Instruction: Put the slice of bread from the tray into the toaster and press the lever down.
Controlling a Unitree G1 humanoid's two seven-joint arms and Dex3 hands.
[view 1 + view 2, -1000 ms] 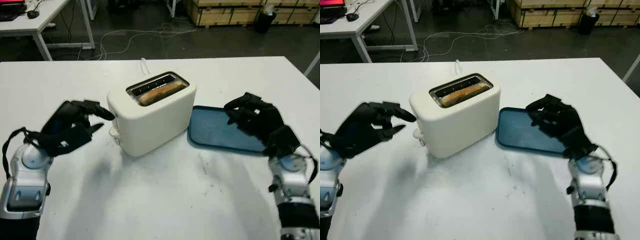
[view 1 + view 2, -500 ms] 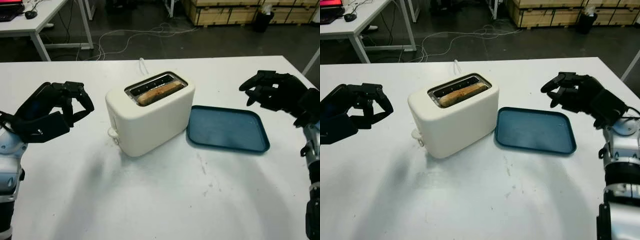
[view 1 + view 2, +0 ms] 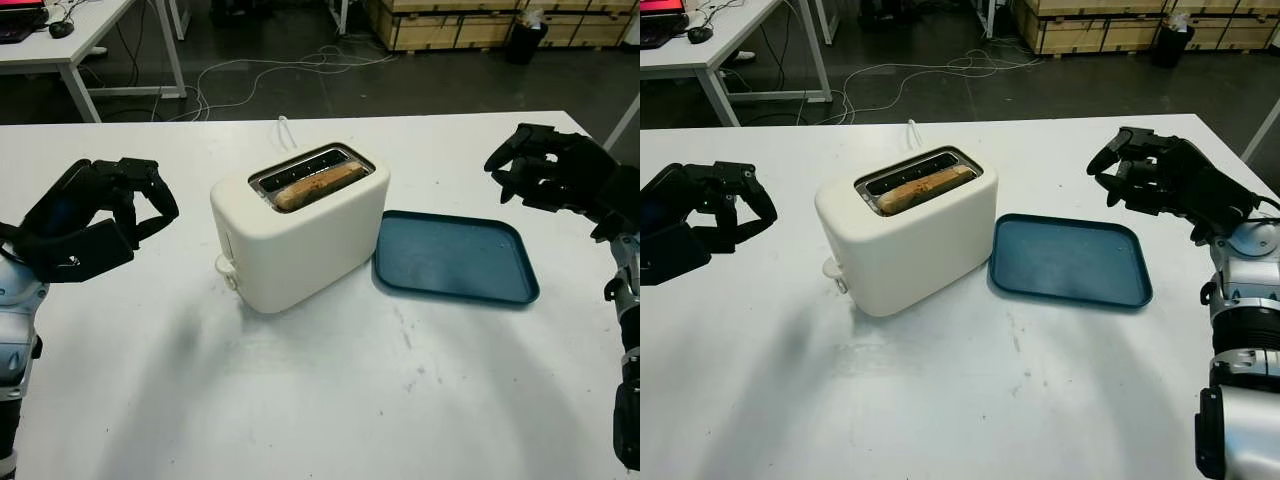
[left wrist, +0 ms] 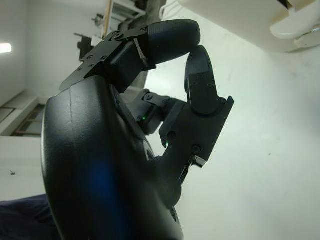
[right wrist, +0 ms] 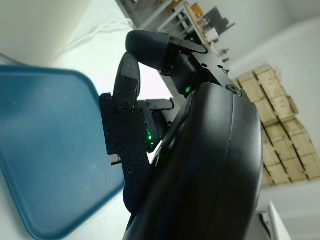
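Note:
A white toaster [image 3: 300,225] stands mid-table with a browned slice of bread [image 3: 318,186] sunk in its near slot. Its lever knob [image 3: 226,268] sits low on the end that faces my left hand, and it also shows in the left wrist view [image 4: 296,31]. The blue tray [image 3: 455,258] lies bare to the toaster's right. My left hand [image 3: 140,200] hovers left of the toaster, well apart from it, fingers curled around nothing. My right hand [image 3: 522,168] is raised beyond the tray's far right corner, also curled and holding nothing.
A white cord [image 3: 285,132] runs from behind the toaster to the table's far edge. The floor beyond holds cables, a second table [image 3: 80,40] at the back left and wooden crates [image 3: 450,25] at the back right.
Both hands have pulled back and lifted: the left away from the toaster's lever end, the right off the tray toward the right. Toaster, bread and tray stay in place.

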